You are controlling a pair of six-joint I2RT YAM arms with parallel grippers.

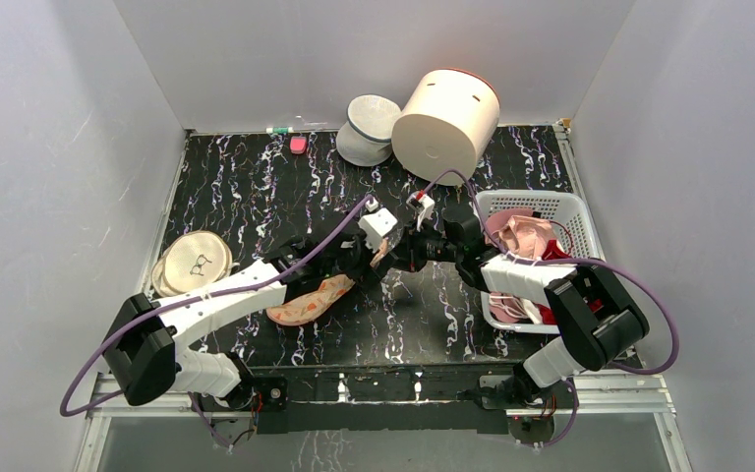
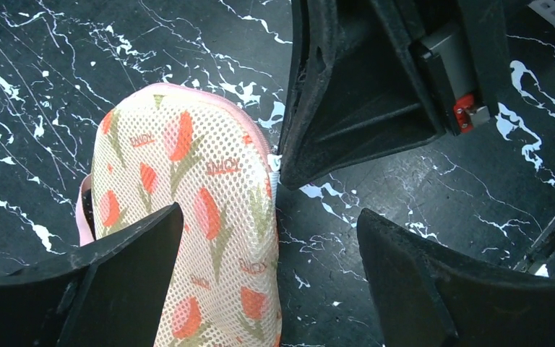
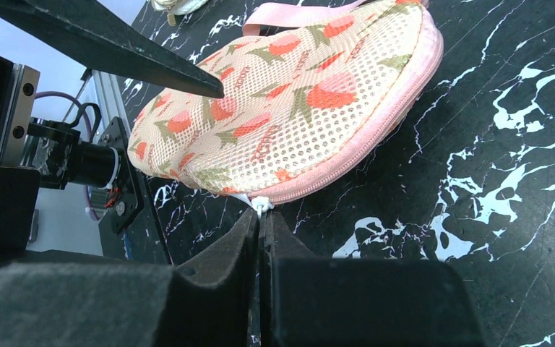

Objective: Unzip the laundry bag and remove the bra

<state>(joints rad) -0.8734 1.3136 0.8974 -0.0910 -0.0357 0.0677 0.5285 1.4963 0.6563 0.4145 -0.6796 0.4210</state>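
The right gripper [image 3: 261, 220] has its jaws pressed together on the small white zip pull [image 3: 261, 204], which sits on the curved rim of the laundry bag [image 3: 289, 108]. The bag lies directly ahead of those jaws. Its long axis slants from the near left of the surface [image 2: 419, 181] toward the centre, and the pull is on the centre-facing lobe. The zip track therefore runs sideways from the pinch, round the pink edging [image 3: 354, 152], so the pull probably has to follow that curve rather than come straight back.

The left gripper [image 2: 269, 217] is spread wide at the same lobe, one jaw over the mesh and the other over bare surface. Whether it touches the bag is unclear, but it looks placed to pin it.

The bag is soft open-weave mesh printed with red-and-green flowers, plump-looking and zipped shut. The bra is not visible and is presumably inside.
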